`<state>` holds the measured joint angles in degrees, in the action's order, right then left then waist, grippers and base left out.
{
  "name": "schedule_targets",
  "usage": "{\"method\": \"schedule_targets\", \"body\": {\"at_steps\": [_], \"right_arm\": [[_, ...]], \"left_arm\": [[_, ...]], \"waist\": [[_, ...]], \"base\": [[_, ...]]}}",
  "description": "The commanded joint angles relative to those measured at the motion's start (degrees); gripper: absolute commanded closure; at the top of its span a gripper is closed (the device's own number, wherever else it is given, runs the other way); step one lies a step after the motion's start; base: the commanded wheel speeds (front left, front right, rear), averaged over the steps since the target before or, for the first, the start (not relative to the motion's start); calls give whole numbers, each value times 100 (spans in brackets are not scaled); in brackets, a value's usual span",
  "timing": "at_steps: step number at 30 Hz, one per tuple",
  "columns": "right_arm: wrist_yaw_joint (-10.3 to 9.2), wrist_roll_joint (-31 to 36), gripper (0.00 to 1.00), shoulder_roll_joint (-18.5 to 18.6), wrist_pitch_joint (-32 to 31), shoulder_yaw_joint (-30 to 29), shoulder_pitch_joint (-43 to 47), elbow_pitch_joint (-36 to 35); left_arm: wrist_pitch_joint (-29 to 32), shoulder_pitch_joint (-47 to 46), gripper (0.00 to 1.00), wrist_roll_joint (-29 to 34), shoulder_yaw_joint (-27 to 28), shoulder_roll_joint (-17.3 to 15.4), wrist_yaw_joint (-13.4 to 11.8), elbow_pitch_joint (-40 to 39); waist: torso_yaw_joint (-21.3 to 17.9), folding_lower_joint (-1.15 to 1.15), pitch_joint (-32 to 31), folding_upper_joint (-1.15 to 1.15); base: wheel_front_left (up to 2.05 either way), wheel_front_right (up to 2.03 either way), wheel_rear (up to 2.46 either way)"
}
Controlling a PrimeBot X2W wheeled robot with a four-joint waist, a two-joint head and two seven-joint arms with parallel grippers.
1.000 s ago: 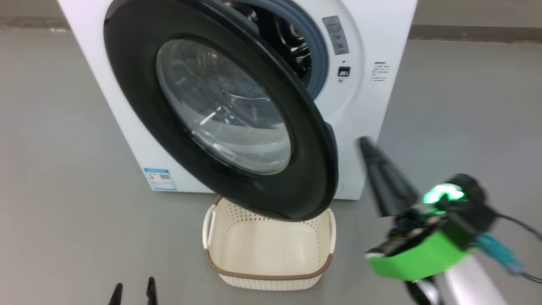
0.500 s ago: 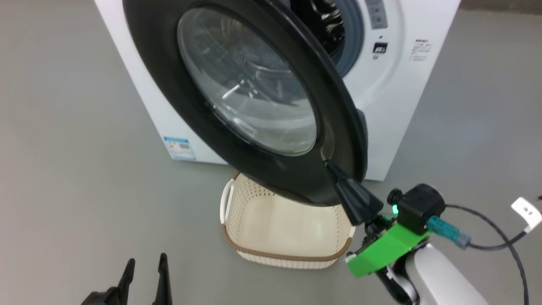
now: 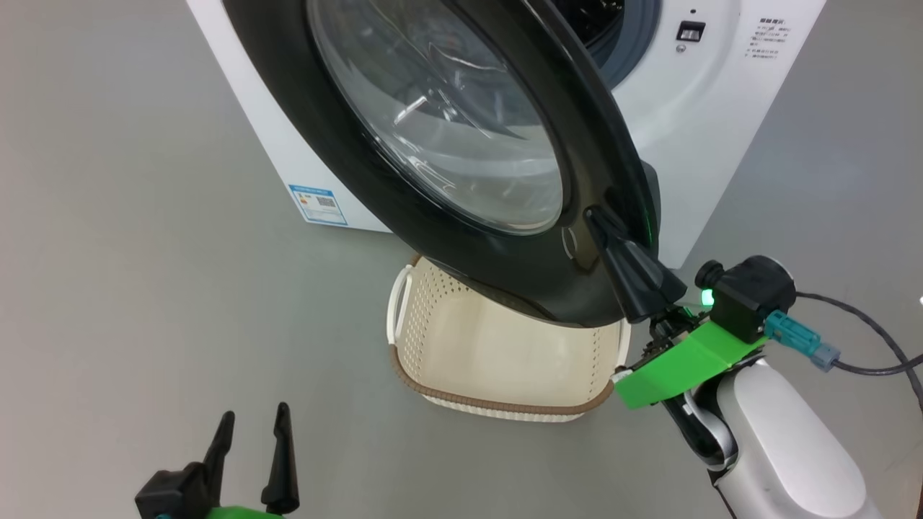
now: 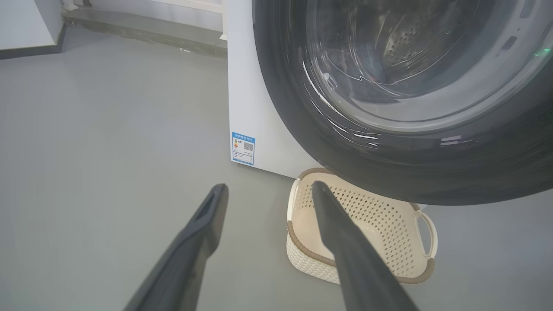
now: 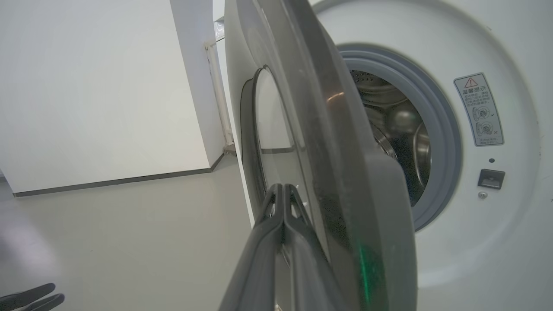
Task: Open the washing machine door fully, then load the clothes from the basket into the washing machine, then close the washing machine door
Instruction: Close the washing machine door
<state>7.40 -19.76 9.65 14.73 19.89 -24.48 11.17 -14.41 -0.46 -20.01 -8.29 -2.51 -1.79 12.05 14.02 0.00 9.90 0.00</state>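
Head view: the right gripper [image 3: 595, 216], fingers pressed together on nothing, lies against the glossy face of the half-open washing machine door [image 3: 447, 130] near its free edge. If it pushes there, the tips may skid off. The basket [image 3: 497, 407] under the door shows a bare floor. The left gripper [image 3: 256, 411] hangs spread and idle.

Left wrist view: the basket's floor is bare.

Right wrist view: the drum [image 5: 397, 129] shows bare steel where visible. A weak push may leave the door unlatched.

My right gripper [image 3: 595, 216], fingers together, touched the washing machine door [image 3: 447, 122] over the basket [image 3: 422, 324]; my left gripper [image 3: 256, 411] hung open, near left.
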Motion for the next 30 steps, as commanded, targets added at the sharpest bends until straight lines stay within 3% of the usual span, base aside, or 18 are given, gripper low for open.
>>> {"method": "schedule_targets", "body": {"at_steps": [1,11,30], "right_arm": [[9,86,100,-30,27,63,-168,-155],[9,230,100,160,27,27,-450,-154],[9,348,100,558,27,188,-1269,-33]], "left_arm": [[-59,-185,0,-62,202,-37,-36,-135],[-59,-318,0,-65,230,-37,-1,-149],[-59,-692,0,-86,157,-37,118,-101]], "waist": [[-31,0,98,0],[-162,0,397,0],[-51,0,973,0]], "base": [[0,0,0],[0,0,0],[0,0,0]]}}
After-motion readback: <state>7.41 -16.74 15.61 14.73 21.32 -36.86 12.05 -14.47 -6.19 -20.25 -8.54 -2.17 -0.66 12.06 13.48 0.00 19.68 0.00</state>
